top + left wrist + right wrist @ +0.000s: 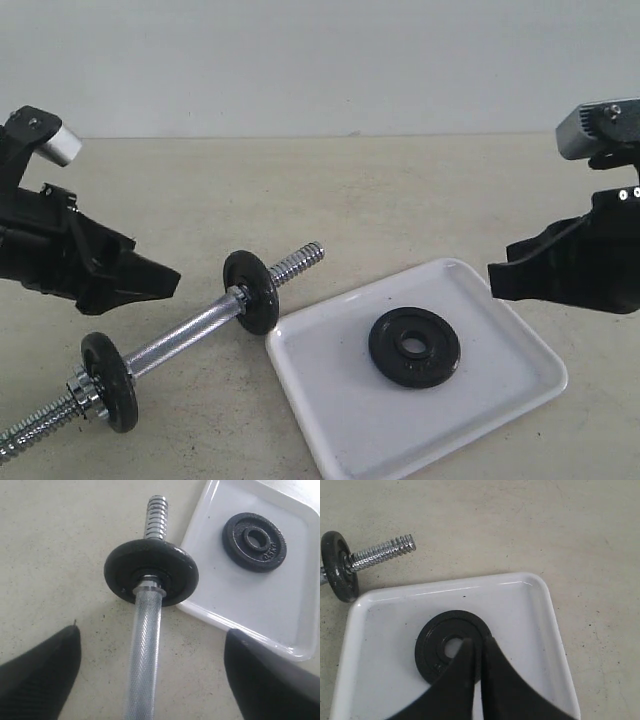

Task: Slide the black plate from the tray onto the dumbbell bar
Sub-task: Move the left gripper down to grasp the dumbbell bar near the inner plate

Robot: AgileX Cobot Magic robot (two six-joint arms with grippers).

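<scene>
Since the black plate (414,347) lies flat near the middle of the tray (335,405), you've nothing loaded yet. Exterior view: the dumbbell bar (190,335) rests slantwise on the tabletop (400,190), one mounted disc (250,291) just beside the tray's corner and its bare threaded end (298,262) pointing past that corner, probably so there's a free end to thread the plate over. The left claw (165,278) hangs above the bar's middle, and the right claw (503,280) hovers at the tray's far side, apart from the plate. Left wrist view: your left fingers (40,677) are spread wide, released, either side of the knurled grip and touching nothing; my guess is they're set to pin the bar steady. Right wrist view: the right fingertips (462,652) are clenched together with nothing between them, high above the table and in front of the plate's right part in this view. You'd likely need to open them before taking the plate's rim. The second mounted disc (108,381) sits near the bar's other end.
</scene>
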